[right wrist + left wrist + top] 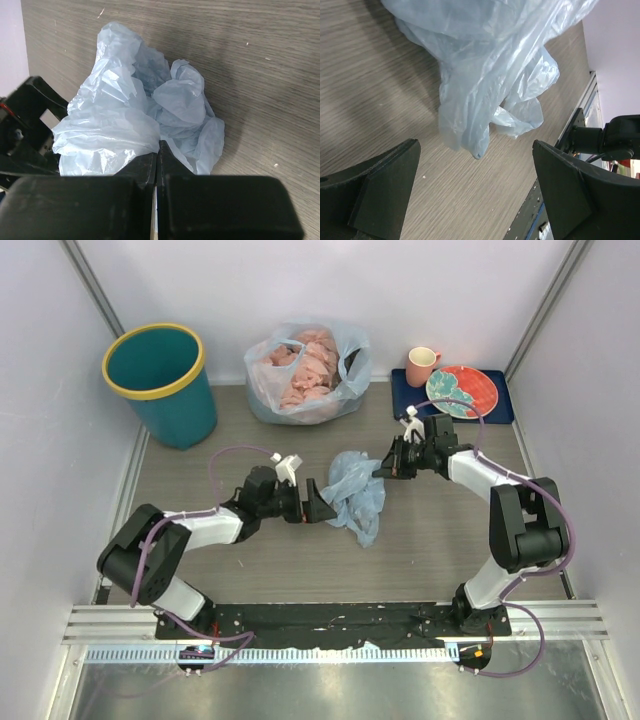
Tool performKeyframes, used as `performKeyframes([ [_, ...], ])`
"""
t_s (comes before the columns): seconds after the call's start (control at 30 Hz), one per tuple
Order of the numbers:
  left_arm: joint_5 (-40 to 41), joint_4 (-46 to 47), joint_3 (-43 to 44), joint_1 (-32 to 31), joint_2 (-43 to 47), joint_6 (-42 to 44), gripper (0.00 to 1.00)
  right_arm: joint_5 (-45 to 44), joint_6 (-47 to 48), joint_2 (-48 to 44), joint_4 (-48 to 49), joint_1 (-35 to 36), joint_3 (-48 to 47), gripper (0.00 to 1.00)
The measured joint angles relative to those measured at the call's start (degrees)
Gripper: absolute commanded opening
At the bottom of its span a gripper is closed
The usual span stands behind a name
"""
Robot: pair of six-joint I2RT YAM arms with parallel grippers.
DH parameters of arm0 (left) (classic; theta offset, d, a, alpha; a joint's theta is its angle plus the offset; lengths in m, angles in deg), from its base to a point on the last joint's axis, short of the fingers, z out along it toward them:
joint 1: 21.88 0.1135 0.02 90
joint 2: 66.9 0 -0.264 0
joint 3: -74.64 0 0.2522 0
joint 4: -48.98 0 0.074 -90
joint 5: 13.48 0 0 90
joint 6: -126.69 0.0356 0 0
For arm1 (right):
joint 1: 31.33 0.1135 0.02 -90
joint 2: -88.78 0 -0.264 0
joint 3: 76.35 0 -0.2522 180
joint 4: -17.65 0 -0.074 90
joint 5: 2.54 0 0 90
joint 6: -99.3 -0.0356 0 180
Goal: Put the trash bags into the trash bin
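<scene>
**Q:** Progress? Big stuff first.

**A:** Nothing's in yet, by my read. On the table (440, 530), the trash bin (160, 375) stands upright at 10 o'clock in the top view, and I see no film in its mouth. The clear bag (305, 370) of pink lumps sits at 12 o'clock; that's not mine to move.

**Q:** And the trash bag?

**A:** The trash bag (355, 495) is crumpled at table centre, well apart from the bin.

**Q:** Grippers?

**A:** My right gripper (385, 468) is at the bag's 1 o'clock edge, fingers pressed together with film pinched between them, going by the wrist view. My left gripper (318, 502) is at the bag's 9 o'clock side, fingers wide apart, with no film between them.

**Q:** What's left?

**A:** All of it, I'd say: lift the bag, carry it to 10 o'clock, drop it in. The mug (420, 365) at 1 o'clock is out of the way.
</scene>
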Motion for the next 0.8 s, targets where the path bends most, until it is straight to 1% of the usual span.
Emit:
performKeyframes([
  [0.1,2.19,4.20,0.00,-2.51,-2.93,-1.40,0.99,0.17,-1.88,0.28,1.14,-0.59,0.04,0.01],
  [0.13,3.02,5.33,0.02,-2.93,-4.04,-1.79,0.91,0.31,-2.32,0.35,1.42,-0.68,0.04,0.01],
  [0.2,4.48,6.54,0.28,-3.15,-6.32,-2.05,0.79,0.70,-3.10,0.59,2.10,-1.01,0.13,0.01],
  [0.23,5.38,6.75,0.63,-3.13,-7.56,-2.10,0.63,0.85,-3.21,0.70,2.27,-1.22,0.20,0.01],
  [0.3,6.78,6.56,1.46,-2.91,-9.14,-1.49,0.45,0.94,-3.23,1.07,2.51,-1.40,0.24,0.01],
  [0.33,7.34,6.51,1.70,-2.67,-9.18,-1.66,0.32,0.94,-2.97,1.27,2.51,-1.51,0.24,0.01],
  [0.37,7.37,6.43,2.03,-2.29,-9.11,-1.22,0.25,0.90,-2.56,1.46,2.47,-1.60,0.24,0.01],
  [0.4,7.32,6.36,2.40,-1.79,-8.90,-0.94,0.14,0.85,-1.97,1.68,2.36,-1.60,0.24,0.01],
  [0.47,6.54,6.08,2.84,-0.57,-7.72,-0.74,0.06,0.70,-0.44,2.21,2.01,-1.62,0.22,0.01],
  [0.5,5.60,5.84,2.93,0.24,-6.38,-0.11,0.00,0.44,0.52,2.49,1.51,-1.60,0.11,0.01],
  [0.6,1.86,5.07,2.93,1.53,-2.08,-0.20,0.00,-0.68,4.11,4.26,-1.36,-1.55,-1.68,0.01],
  [0.67,-1.73,4.50,3.04,1.40,1.49,-1.25,0.00,-1.90,7.02,6.54,-3.63,-1.22,-4.85,0.01],
  [0.77,-5.77,2.38,3.30,0.22,7.91,-4.11,0.00,-3.30,12.22,12.28,-7.52,0.02,-15.45,0.01],
  [0.8,-6.45,1.38,3.74,-0.39,9.68,-4.76,0.00,-3.23,13.55,13.99,-8.70,0.76,-19.26,0.02],
])
